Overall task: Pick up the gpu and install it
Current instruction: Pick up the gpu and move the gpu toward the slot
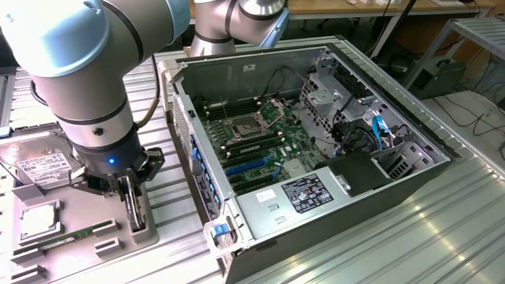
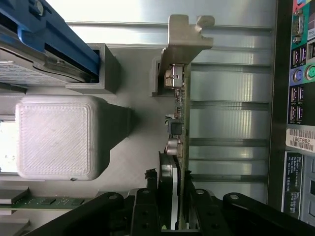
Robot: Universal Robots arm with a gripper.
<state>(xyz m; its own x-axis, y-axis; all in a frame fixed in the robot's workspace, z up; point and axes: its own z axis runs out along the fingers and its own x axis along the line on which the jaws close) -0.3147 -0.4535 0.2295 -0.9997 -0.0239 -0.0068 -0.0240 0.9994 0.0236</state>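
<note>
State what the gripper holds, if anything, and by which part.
Cannot be told: the gripper straddles the gpu's upper edge by its fan, card standing in its holder.

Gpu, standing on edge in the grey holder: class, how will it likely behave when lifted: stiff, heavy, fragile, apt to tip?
Probably stiff: the gpu is a flat board with a metal bracket. Likely fragile, since small components line its bare face. The fan sits on one side, so it may hang slightly off balance.

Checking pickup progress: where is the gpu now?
Exterior view's left: the gpu stands on edge in the grey holder, beneath the tool, beside the open computer case.
</note>
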